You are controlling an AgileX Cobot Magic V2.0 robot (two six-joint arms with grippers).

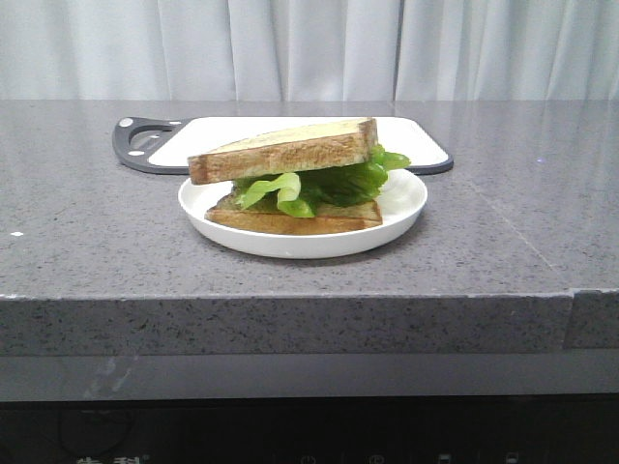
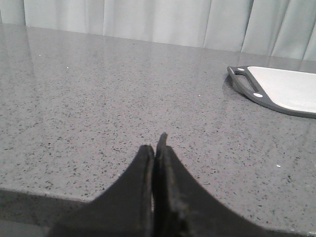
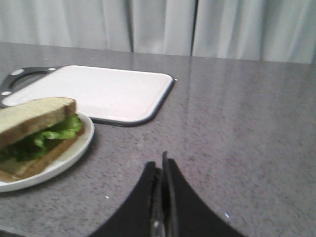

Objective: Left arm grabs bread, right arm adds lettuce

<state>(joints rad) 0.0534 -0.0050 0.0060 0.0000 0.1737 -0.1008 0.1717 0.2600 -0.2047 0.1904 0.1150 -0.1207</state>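
A finished sandwich sits on a white plate in front of a cutting board; the bread tops the lettuce, another slice beneath — nothing seems left to add; the left gripper and right gripper hover clenched, empty, apart from the food.

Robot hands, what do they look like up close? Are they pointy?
Yes, a bit pointy. In its wrist view, the left gripper has two matte black fingers, wide at the base and curving in to narrow tips. The right gripper looks much the same: two black tapered fingers with slim tips. No cables, stickers or markings show, and neither arm appears in the front view.
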